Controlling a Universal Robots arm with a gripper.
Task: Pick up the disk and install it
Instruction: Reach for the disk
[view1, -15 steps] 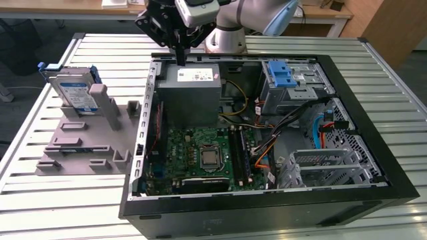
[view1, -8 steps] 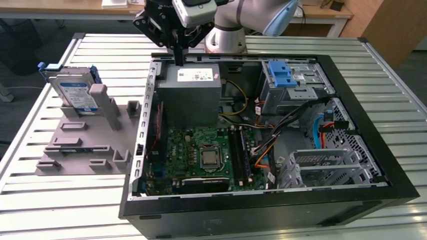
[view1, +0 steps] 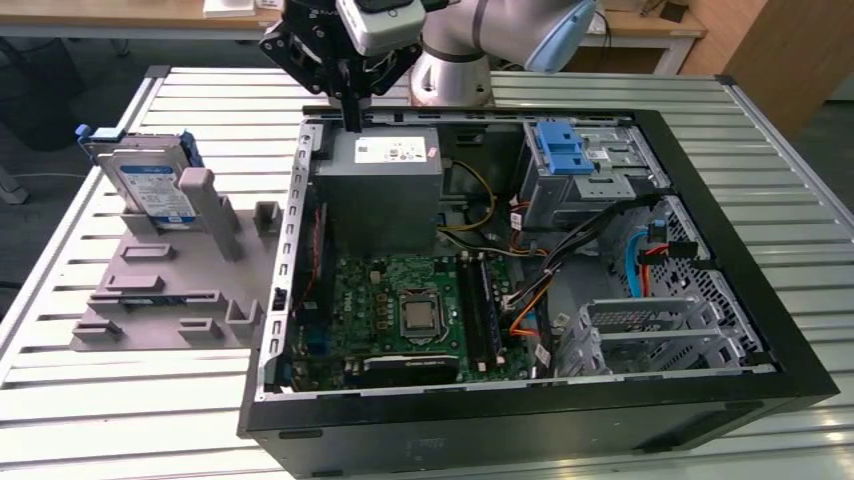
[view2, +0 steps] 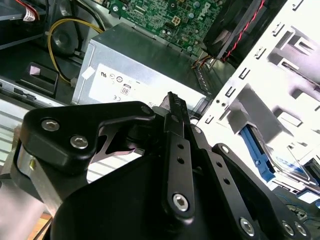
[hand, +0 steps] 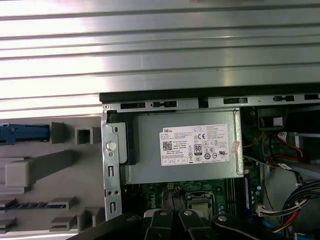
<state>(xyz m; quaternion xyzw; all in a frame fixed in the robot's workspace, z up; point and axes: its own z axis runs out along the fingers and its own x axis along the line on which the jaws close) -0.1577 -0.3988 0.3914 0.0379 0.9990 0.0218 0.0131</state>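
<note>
Gripper (view1: 351, 118): narrow, fingertips together, empty; poised over the rear rim of the open computer case (view1: 534, 435), just above the grey power supply (view1: 380, 190). Inside the case: motherboard (view1: 400, 300) and drive cage (view1: 574, 150) with blue latch. Disk (view1: 144, 185): outside the case at the exterior view's left, well apart from the gripper, on edge in a grey holder (view1: 167, 300) on the slatted counter (view1: 107, 400). In between: the case's side wall, plus a grey post (view1: 200, 200) of the holder against the label side. Long axis roughly upright, leaning slightly.
</note>
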